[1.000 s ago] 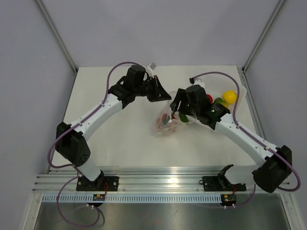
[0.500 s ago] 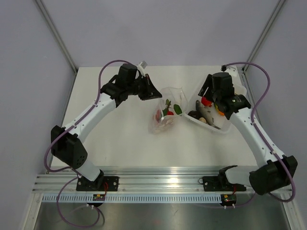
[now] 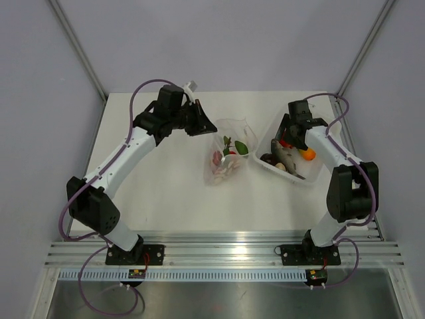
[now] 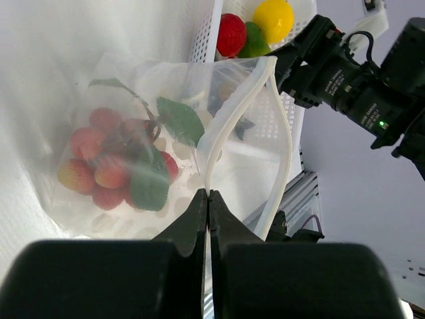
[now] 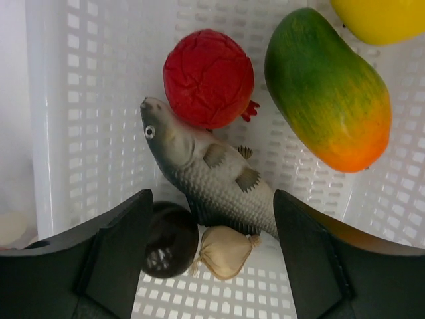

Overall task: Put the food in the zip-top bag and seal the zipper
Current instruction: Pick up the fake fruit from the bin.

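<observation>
A soft, clear, crinkly plastic zip-top bag (image 3: 229, 151) with pale dots lies on the white table (image 3: 159, 186) between the two arms, just left of a white perforated plastic basket (image 3: 312, 174). Inside the bag sits a cluster of red-pink round fruits (image 4: 93, 174) on a dark stem with flat green leaves (image 4: 179, 119). Its mouth gapes: the thin pale ridged zipper (image 4: 234, 109) runs as two strips that stand apart in a loop. The left gripper (image 4: 208, 199) is pressed tight together, pinching the near strip at the bag's rim, so that side of the mouth is lifted.

The basket holds a wrinkled red ball (image 5: 208, 78), a green-and-orange mango (image 5: 329, 86), a grey fish (image 5: 222, 196) lying diagonally, a dark brown round piece (image 5: 171, 238) and a beige garlic-like bulb (image 5: 224, 251). The red ball touches the fish's head; the bulb lies against its belly, beside the dark piece. The right gripper (image 5: 211, 196) hangs over the basket with its fingers spread wide, one on each side of the fish, gripping nothing.

A glossy yellow piece (image 5: 382, 16) is cut off by the top edge of the right wrist view, so its shape cannot be told there. The dark brown piece is partly behind one black finger (image 5: 119, 252). In the left wrist view the bag's lower end disappears behind the gripper body. From above, the right arm covers much of the basket, and the bag's contents show only as red, pink and green blurs
</observation>
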Controlling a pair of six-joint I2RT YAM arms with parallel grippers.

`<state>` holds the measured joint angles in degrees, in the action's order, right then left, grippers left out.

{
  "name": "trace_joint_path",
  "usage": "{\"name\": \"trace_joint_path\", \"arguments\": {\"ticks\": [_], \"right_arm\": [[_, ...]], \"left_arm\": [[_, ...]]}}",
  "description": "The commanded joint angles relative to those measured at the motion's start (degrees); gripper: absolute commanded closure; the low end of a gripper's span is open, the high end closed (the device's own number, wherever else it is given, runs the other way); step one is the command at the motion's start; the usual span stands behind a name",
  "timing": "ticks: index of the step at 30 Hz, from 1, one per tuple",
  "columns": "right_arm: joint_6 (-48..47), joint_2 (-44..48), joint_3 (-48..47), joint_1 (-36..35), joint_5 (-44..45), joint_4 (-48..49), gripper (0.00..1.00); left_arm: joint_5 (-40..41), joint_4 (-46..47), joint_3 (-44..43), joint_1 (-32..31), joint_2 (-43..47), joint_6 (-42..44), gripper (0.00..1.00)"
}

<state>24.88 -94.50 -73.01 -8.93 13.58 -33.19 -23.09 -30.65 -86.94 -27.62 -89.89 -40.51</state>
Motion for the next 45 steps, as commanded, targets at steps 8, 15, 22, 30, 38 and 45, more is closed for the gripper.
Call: {"name": "trace_joint_path", "arguments": {"ticks": [8, 15, 22, 30, 38, 45], "right_arm": [[-1.59, -10.61, -10.22, 1.72, -0.75, 2.51, 0.11], [-1.68, -17.02, -13.64, 2.51, 0.04, 3.04, 0.10], [-2.21, -18.97, -14.35, 3.13, 0.48, 4.54, 0.13], [-2.65, -19.59, -14.79, 3.57, 0.57, 5.59, 0.27], [-1.77, -14.15, -12.42, 3.57, 0.91, 5.77, 0.69], [-0.45, -2.90, -5.93, 3.57, 3.20, 4.36, 0.81]], "left_arm": [[0.42, 1.12, -4.56, 1.16, 1.82, 1.40, 1.00], [0.33, 0.60, -5.26, 1.78, 1.73, 1.93, 1.00], [-0.72, 1.82, -2.80, 1.78, 1.29, 1.31, 1.00], [-2.66, 4.11, 0.10, 1.78, 0.85, -0.18, 1.00], [-2.84, 4.37, 1.24, 1.69, 0.94, -0.27, 1.00], [-2.75, 5.69, 3.18, 0.55, 0.68, -0.88, 1.00]]}}
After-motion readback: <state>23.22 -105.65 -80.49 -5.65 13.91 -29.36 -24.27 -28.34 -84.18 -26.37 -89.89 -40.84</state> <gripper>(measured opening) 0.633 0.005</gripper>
